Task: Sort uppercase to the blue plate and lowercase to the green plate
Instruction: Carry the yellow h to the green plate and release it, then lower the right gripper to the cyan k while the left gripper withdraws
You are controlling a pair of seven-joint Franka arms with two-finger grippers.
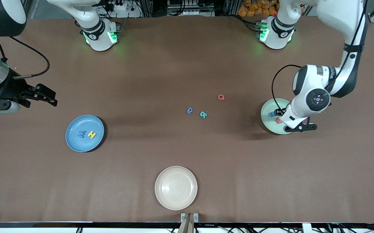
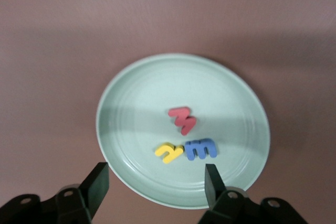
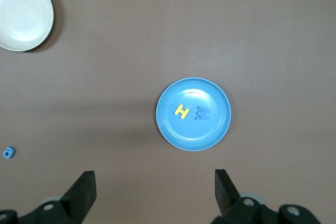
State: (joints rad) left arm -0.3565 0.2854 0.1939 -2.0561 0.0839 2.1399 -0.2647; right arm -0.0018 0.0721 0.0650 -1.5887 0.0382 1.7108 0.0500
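With its fingers apart over the green plate [image 2: 131, 93] holding three small letters, the left pincer [image 2: 156, 184] is well clear of them, while the right pincer [image 3: 155, 192] waits open—blue e [image 1: 189, 110], teal letter [image 1: 203, 114], red Q [image 1: 221, 97] lie mid-bench.

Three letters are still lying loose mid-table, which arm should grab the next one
Probably the left. The left gripper, open over the green plate, is closer to the blue e, teal letter and red Q than the right gripper, open above the table's right-arm end.
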